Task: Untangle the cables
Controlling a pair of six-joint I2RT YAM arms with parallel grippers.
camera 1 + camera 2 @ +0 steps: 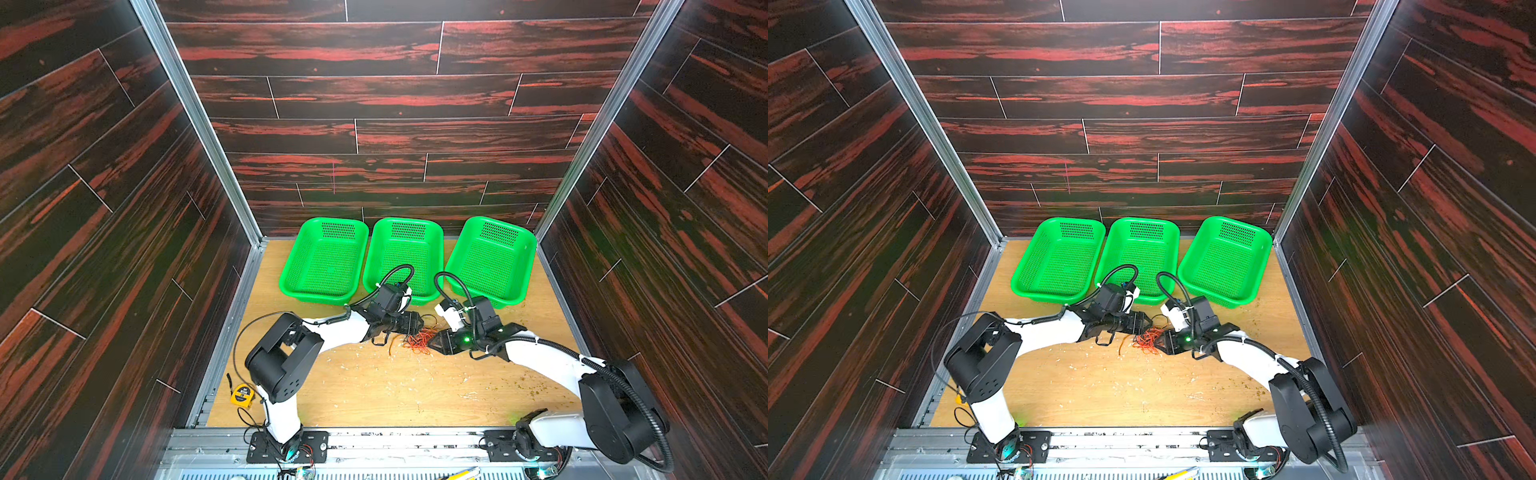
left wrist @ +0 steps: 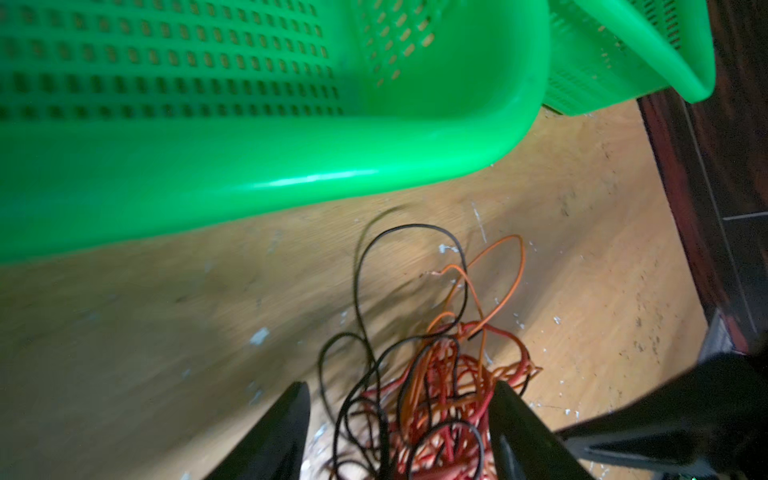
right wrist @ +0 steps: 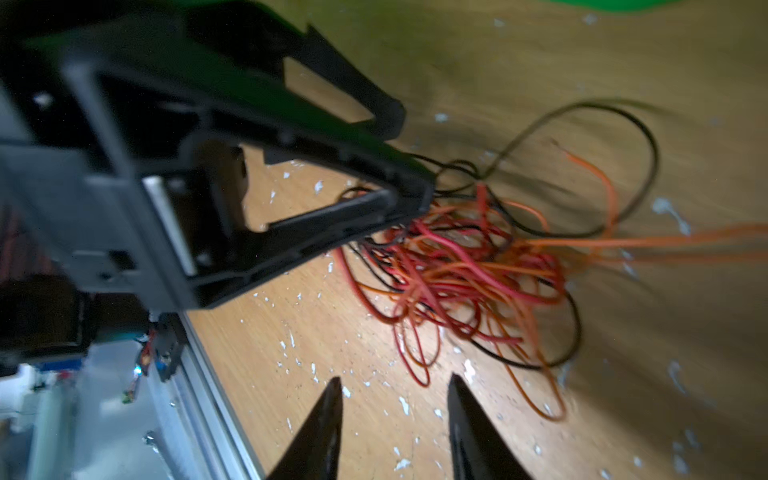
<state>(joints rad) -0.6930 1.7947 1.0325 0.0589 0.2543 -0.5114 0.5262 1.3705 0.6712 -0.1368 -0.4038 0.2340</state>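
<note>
The tangle of thin red, black and orange wire cables point(image 1: 419, 341) lay on the scuffed wooden surface point(image 1: 374, 386), at 6 o'clock of the middle green perforated plastic basket point(image 1: 372, 257). The black left end effector point(image 2: 401, 399), released, straddled it from 9 o'clock. The right end effector point(image 3: 395, 386), released and empty, sat just beside it at 3 o'clock.

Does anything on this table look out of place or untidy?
Yes. A yellow tape measure lies near the left edge of the table, apart from the cables. Also, white flecks litter the wood, and the rightmost basket sits turned relative to its neighbours.
</note>
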